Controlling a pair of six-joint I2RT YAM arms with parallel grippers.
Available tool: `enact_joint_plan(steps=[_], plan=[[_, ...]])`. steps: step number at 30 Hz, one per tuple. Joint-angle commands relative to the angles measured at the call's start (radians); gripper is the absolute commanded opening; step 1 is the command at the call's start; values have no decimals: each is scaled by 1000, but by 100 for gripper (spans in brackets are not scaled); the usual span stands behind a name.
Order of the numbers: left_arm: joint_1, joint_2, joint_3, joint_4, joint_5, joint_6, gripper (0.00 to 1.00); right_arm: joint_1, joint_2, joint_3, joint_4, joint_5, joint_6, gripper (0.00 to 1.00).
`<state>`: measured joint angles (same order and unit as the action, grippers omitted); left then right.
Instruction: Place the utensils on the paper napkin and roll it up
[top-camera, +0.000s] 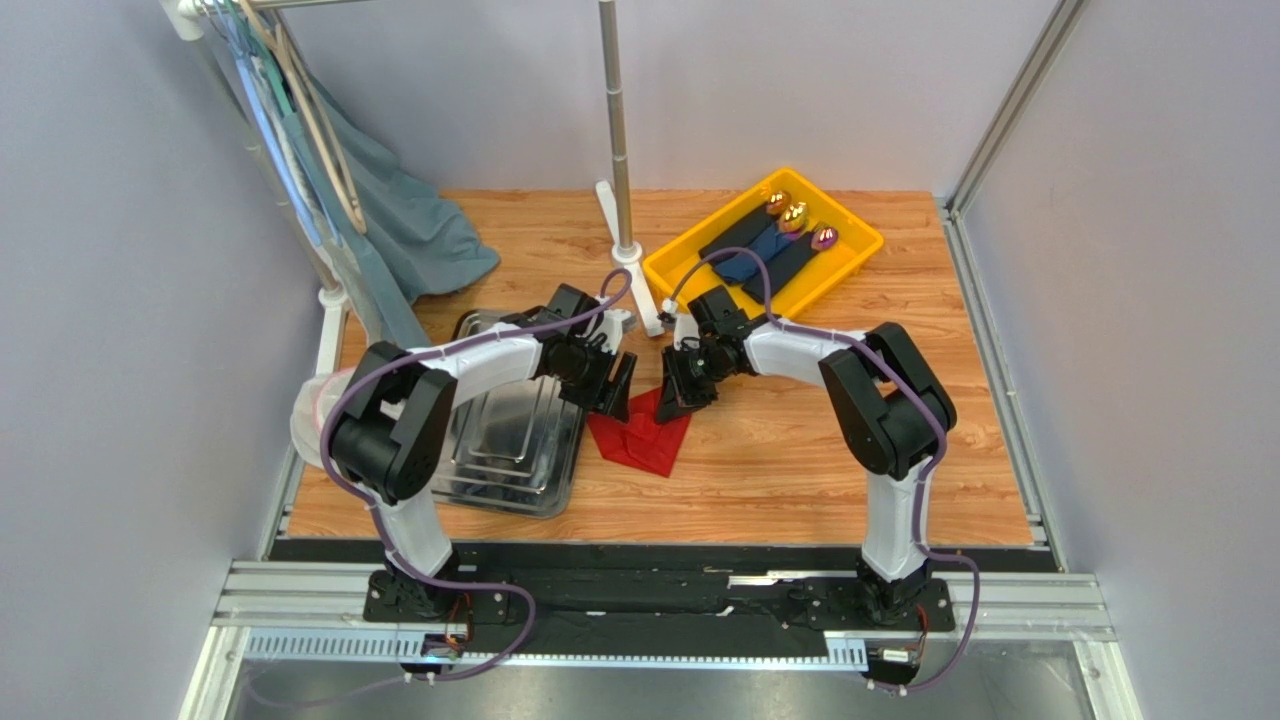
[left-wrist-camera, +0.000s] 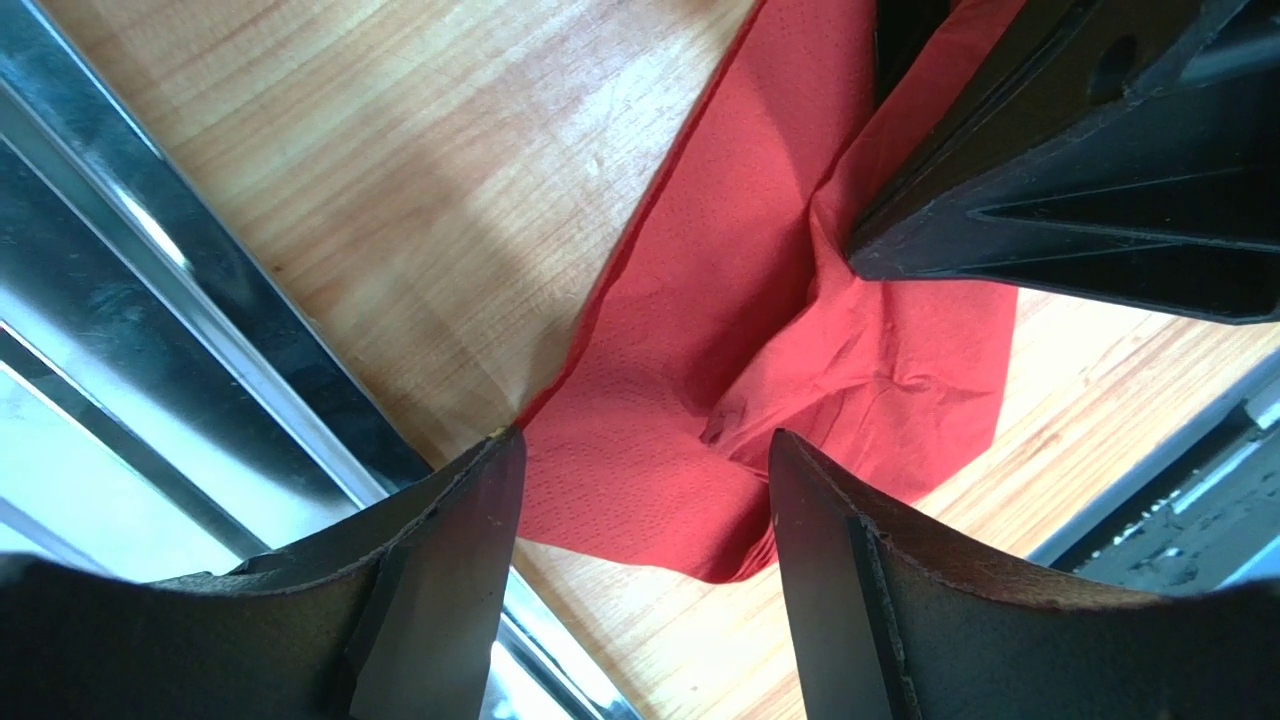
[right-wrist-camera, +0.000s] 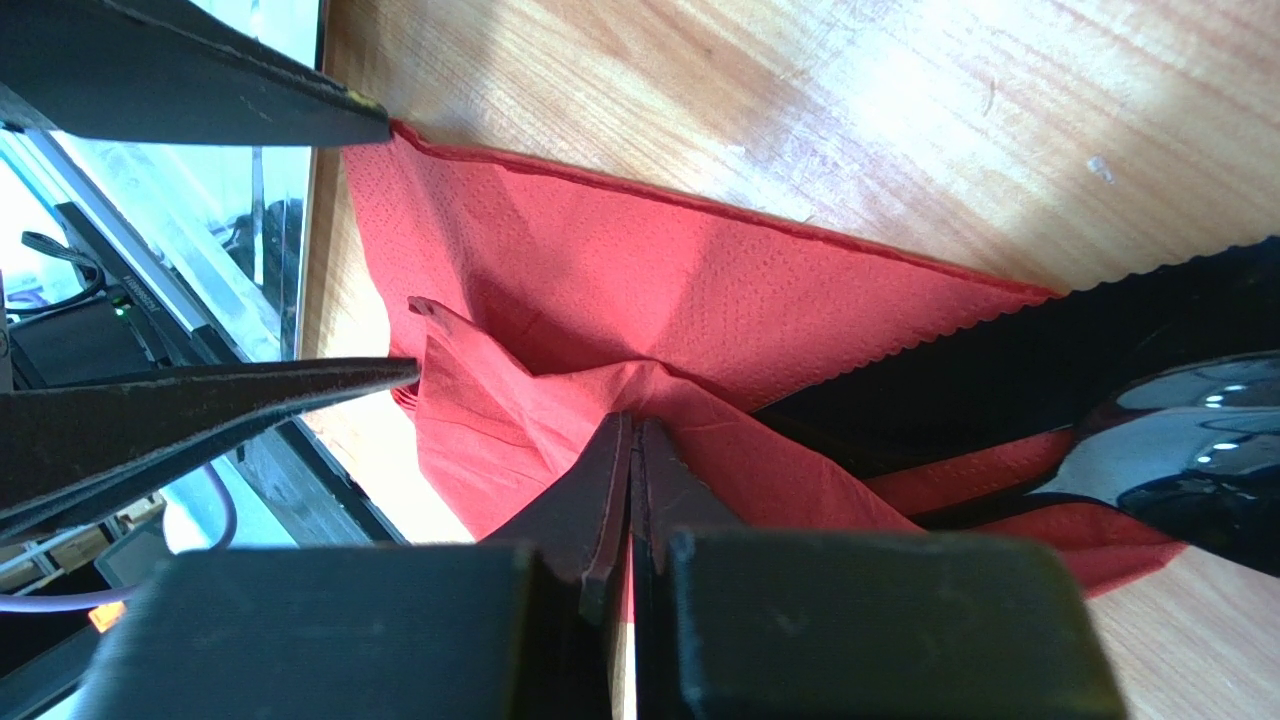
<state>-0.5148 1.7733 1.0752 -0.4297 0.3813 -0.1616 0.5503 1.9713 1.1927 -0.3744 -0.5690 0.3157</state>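
The red paper napkin (top-camera: 643, 435) lies crumpled on the wood between my two grippers. My right gripper (right-wrist-camera: 631, 432) is shut on a raised fold of the paper napkin (right-wrist-camera: 601, 300). Black utensils (right-wrist-camera: 1037, 383) lie partly under the napkin, and a glossy spoon bowl (right-wrist-camera: 1202, 450) sticks out past its edge. My left gripper (left-wrist-camera: 646, 473) hovers open just above the napkin (left-wrist-camera: 706, 330), one fingertip (left-wrist-camera: 496, 465) by its corner and nothing held. In the top view the left gripper (top-camera: 609, 384) and the right gripper (top-camera: 679, 387) nearly meet over the napkin's far edge.
A steel tray (top-camera: 511, 450) sits directly left of the napkin. A yellow bin (top-camera: 691, 270) with dark rolled napkins stands at the back right. A metal pole on a white base (top-camera: 619, 210) rises behind the grippers. Cloth hangs at the back left (top-camera: 406, 225).
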Motion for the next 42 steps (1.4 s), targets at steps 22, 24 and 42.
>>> enact_joint_plan(steps=[22,24,42], plan=[[-11,103,55,-61,177,62,54,-12,78,-8,-109,162,-73,0],[-11,106,48,-35,246,39,53,-13,81,-7,-107,162,-75,0],[79,31,-44,-6,284,-85,64,-12,81,-13,-104,155,-87,0]])
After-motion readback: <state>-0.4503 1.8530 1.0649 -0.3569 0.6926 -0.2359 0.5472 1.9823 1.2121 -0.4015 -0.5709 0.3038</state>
